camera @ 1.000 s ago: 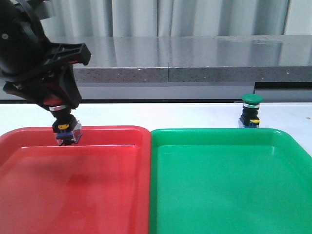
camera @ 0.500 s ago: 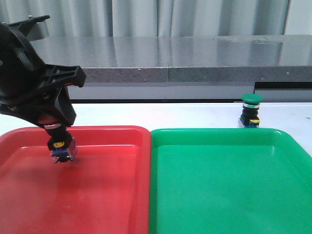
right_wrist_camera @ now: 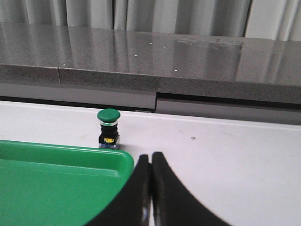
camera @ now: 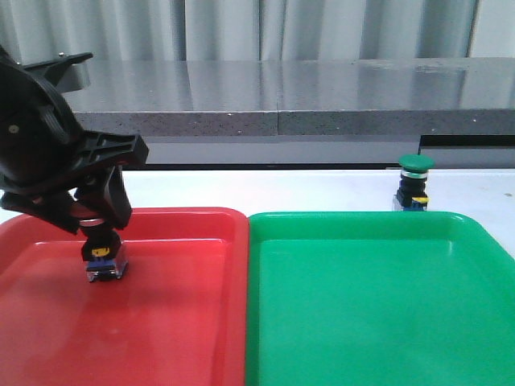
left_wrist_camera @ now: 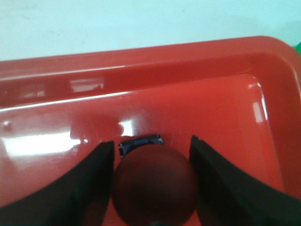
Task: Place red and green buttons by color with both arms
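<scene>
The red button (camera: pixel 105 261) stands upright with its blue-grey base on the floor of the red tray (camera: pixel 177 322), near the tray's far rim and toward its left side. Its dark-red cap (left_wrist_camera: pixel 154 188) sits between two black fingers (left_wrist_camera: pixel 89 181). The green button (camera: pixel 414 183) stands upright on the white table, just beyond the far rim of the green tray (camera: pixel 378 305), untouched.

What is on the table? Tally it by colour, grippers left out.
Red: 2, button and tray
Green: 2, button and tray
Total: 4
</scene>
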Controlling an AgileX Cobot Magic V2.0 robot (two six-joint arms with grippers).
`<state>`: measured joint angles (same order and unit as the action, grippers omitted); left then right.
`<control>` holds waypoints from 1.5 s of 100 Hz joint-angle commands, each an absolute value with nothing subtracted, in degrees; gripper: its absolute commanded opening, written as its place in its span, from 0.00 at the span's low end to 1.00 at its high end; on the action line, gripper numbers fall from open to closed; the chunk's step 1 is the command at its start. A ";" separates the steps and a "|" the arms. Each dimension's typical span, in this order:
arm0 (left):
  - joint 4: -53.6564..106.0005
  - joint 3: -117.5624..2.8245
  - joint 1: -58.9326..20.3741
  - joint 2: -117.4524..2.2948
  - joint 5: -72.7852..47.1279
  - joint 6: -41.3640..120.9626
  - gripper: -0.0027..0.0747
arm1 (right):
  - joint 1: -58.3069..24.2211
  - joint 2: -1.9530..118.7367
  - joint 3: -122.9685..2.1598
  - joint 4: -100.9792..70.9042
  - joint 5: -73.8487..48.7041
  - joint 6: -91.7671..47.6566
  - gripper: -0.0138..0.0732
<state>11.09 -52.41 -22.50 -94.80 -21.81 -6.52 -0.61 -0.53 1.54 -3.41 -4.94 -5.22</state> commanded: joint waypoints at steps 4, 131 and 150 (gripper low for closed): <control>11.60 -53.66 -22.96 -92.95 -20.04 -7.26 0.73 | -0.29 -1.79 0.72 -2.95 0.00 -5.38 0.03; 6.22 -34.96 -11.40 -44.74 -11.17 -7.26 0.77 | -0.29 -1.79 0.72 -2.95 0.00 -5.38 0.03; 5.50 -29.03 -11.40 -33.09 -12.13 -7.26 0.77 | -0.29 -1.79 0.72 -2.95 0.00 -5.38 0.03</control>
